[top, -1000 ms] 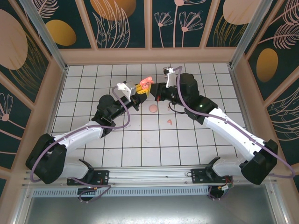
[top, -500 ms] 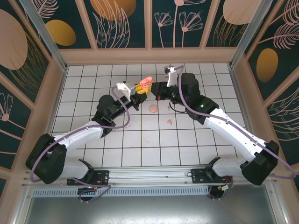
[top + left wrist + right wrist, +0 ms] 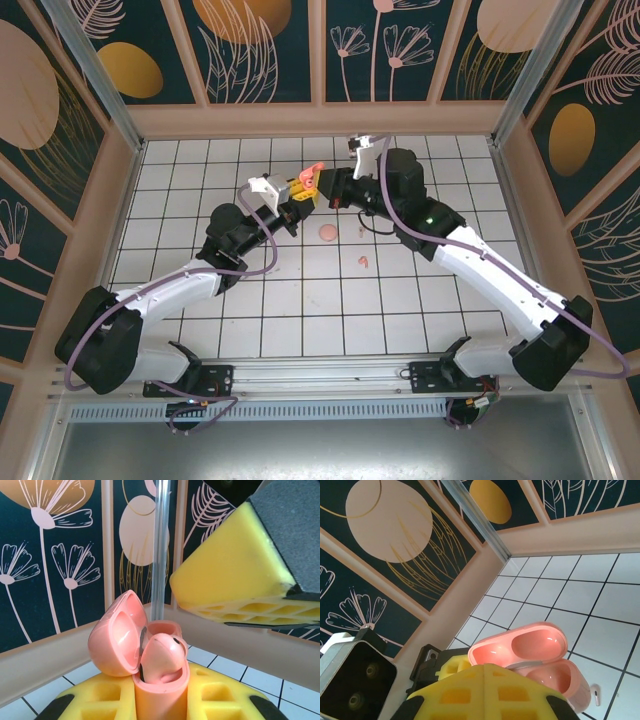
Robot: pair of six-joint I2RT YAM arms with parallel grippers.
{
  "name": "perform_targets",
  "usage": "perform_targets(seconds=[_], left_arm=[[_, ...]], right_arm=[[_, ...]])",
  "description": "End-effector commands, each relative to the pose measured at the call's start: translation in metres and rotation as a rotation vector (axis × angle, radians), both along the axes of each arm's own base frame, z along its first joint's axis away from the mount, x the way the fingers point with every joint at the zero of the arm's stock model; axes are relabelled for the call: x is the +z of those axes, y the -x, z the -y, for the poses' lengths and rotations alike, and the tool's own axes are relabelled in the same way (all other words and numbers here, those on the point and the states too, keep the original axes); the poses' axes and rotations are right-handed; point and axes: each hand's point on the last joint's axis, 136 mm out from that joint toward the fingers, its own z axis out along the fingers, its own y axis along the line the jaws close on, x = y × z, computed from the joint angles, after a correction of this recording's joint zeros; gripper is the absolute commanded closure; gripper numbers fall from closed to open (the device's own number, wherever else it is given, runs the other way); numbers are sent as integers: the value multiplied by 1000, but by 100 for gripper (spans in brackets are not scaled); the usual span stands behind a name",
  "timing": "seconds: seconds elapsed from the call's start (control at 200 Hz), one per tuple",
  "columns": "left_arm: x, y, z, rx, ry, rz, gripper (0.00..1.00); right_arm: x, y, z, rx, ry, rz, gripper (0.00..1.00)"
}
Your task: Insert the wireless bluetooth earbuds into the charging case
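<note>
The coral charging case (image 3: 314,175) is up in the air at the back middle, lid open, with my left gripper (image 3: 308,190) shut on its body. In the left wrist view the case (image 3: 160,690) stands between my yellow fingers (image 3: 90,700), and one coral earbud (image 3: 162,657) sits in it beside the lid (image 3: 112,635). My right gripper (image 3: 333,188) hovers just right of the case, shut, its pads pressed together (image 3: 485,667) right in front of the open case (image 3: 530,655). Another coral earbud (image 3: 363,262) lies on the tiles.
A round pink piece (image 3: 327,234) rests on the white tiled floor (image 3: 300,310) under the grippers. A small pale earbud (image 3: 596,695) lies on a tile beyond the case. Wooden walls (image 3: 320,118) with dark flowered panels close in the back and sides.
My right gripper has shifted a little up and left, closer to the case. The left gripper and the case have stayed in place.
</note>
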Motion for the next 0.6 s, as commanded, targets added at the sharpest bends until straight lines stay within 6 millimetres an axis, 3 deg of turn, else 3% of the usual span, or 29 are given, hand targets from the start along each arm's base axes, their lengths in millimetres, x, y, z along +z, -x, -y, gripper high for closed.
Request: perform_targets(seconds=[0.0, 0.32, 0.596], left_arm=[[4, 4, 4, -27, 19, 16, 100], [3, 3, 5, -28, 13, 14, 100], [3, 3, 5, -23, 5, 18, 100]], right_arm=[[24, 0, -6, 26, -48, 55, 98], [2, -2, -17, 61, -10, 12, 98], [-8, 0, -3, 18, 31, 4, 99]])
